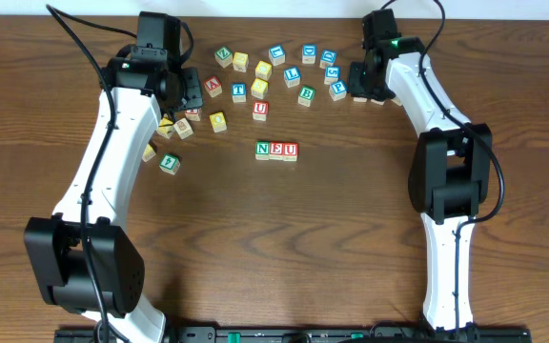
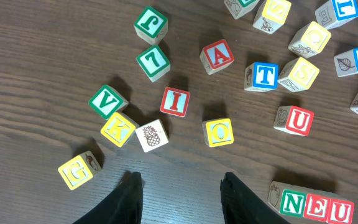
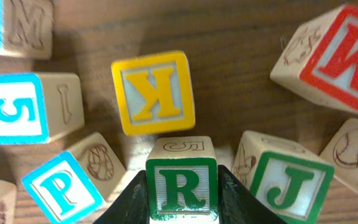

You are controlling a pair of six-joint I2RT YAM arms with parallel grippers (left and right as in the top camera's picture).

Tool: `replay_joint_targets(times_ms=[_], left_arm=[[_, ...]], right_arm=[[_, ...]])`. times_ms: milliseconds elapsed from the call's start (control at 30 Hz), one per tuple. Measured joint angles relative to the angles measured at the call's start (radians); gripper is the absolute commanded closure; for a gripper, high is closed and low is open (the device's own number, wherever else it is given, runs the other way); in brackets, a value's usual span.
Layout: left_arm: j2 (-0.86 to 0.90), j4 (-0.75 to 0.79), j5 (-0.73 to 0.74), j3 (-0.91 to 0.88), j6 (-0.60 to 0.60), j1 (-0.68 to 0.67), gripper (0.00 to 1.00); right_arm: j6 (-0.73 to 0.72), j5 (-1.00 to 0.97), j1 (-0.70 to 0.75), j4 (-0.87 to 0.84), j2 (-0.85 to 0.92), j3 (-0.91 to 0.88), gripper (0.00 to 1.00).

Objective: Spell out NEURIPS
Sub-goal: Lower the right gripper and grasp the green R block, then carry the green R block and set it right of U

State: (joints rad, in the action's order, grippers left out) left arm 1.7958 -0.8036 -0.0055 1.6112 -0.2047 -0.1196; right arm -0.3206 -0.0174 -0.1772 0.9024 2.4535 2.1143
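the right gripper is clenched on the green-bordered wooden r cube, its two dark fingers set flat against the cube's left and right sides, with a 5 on the cube's far side face. just beyond the held cube lies a yellow-bordered wooden k cube. to one side, turned at an angle, sits the blue-bordered wooden p cube, and to the other a green-bordered wooden j cube. farther out are a blue-bordered wooden 5 cube and a tilted red-bordered wooden w cube. from overhead this gripper is at the right end of the scatter of cubes on the far part of the brown wooden table. the left gripper is released, its fingers apart over bare wood with nothing between them. just ahead of it lie a plain wooden cube with a pineapple drawing and a yellow-bordered wooden o cube. the red-bordered wooden i cube sits a little past them, between the two. off to the right of the fingers, the row of three wooden cubes reading n, e, u lies touching side by side near the table's middle, apart from the scatter.
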Motion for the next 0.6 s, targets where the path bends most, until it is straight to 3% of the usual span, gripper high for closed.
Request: replay_joint_targets(times_ms=[600], left_arm=[[0.000,0.001,0.000,0.000,0.000,0.000,0.59]], right_arm=[[0.003,0.084,-0.057,0.302,-0.029,0.001,0.79]])
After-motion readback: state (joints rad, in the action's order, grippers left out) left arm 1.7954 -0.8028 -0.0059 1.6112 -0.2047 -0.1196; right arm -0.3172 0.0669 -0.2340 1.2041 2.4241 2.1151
